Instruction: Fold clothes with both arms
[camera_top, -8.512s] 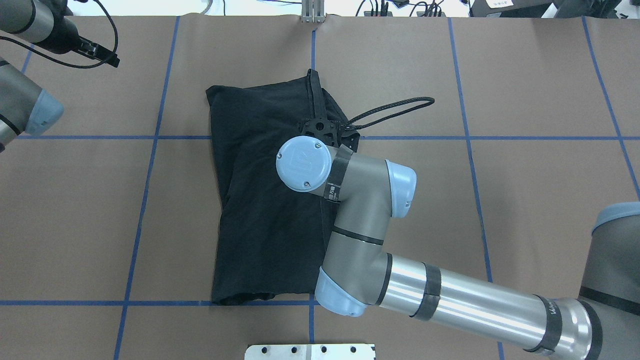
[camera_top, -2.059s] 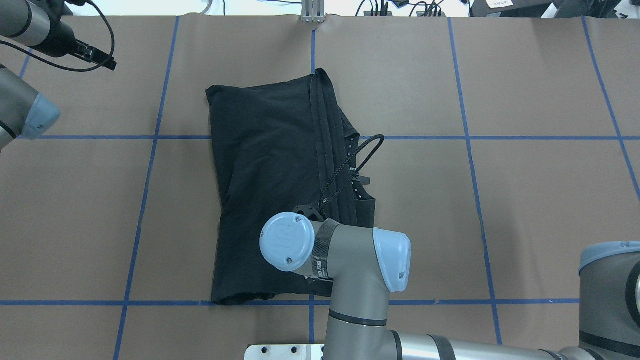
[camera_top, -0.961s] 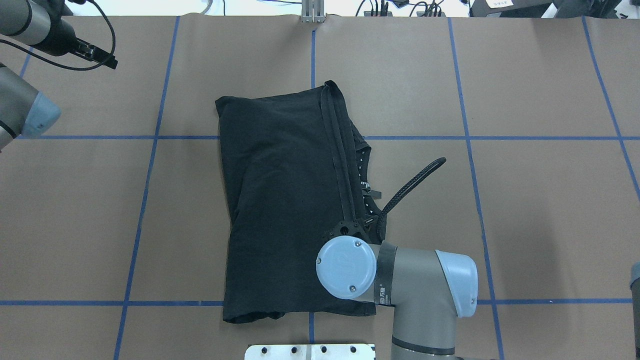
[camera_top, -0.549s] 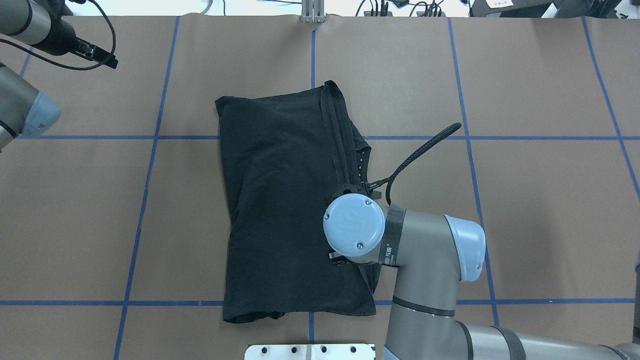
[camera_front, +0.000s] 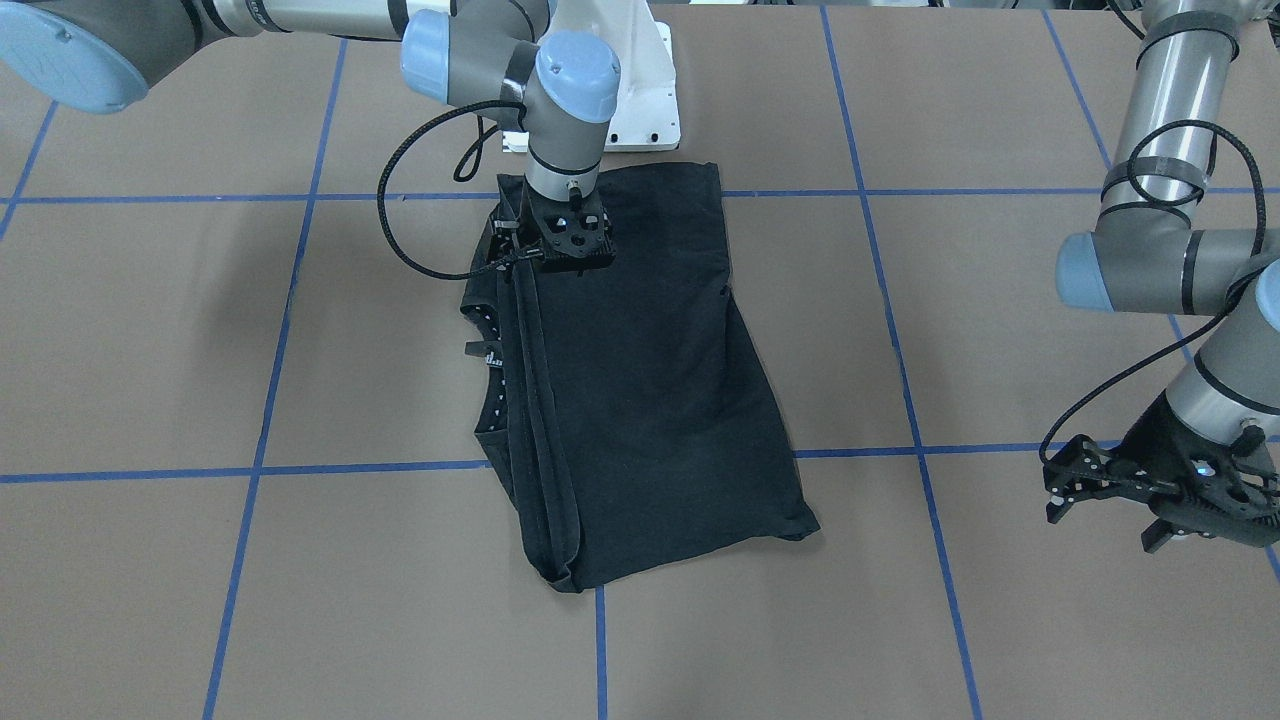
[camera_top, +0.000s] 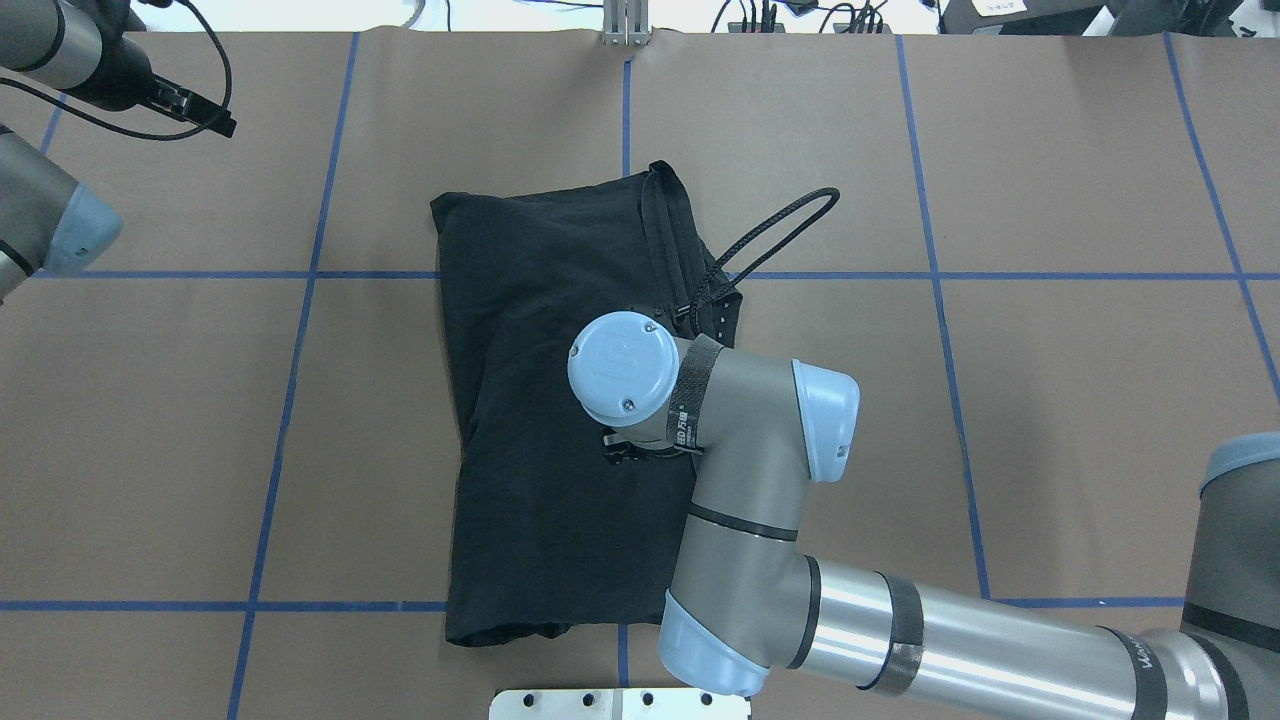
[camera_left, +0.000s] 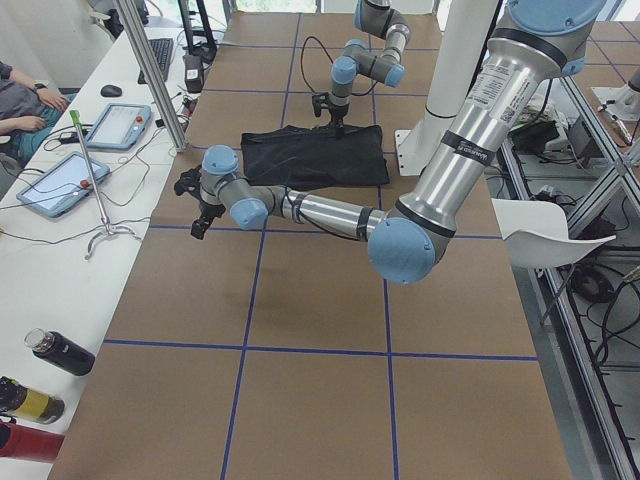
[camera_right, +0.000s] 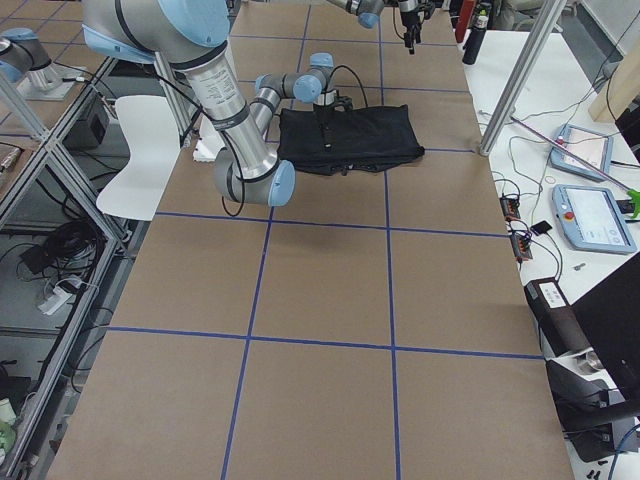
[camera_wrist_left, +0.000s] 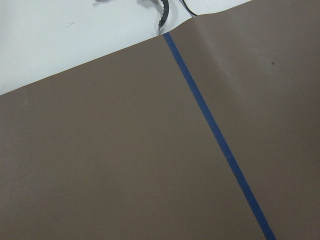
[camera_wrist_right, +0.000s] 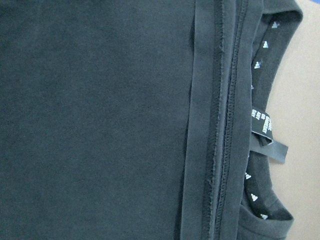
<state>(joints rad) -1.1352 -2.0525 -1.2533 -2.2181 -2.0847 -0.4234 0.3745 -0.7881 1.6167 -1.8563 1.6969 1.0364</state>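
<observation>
r gripper (camera_front: 561, 260) low over folded black t-shirt (camera_front: 650, 380), l gripper (camera_front: 1100, 498) well apart; both claws open, holding nothing

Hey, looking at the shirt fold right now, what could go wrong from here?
1. The right gripper is over the shirt's stacked hems; a pinch there may catch only the top layer and pull the fold open.
2. Its cable loops beside the neckline and could snag it.
3. The left gripper sits far off, so a one-armed pull might drag the shirt askew.
</observation>
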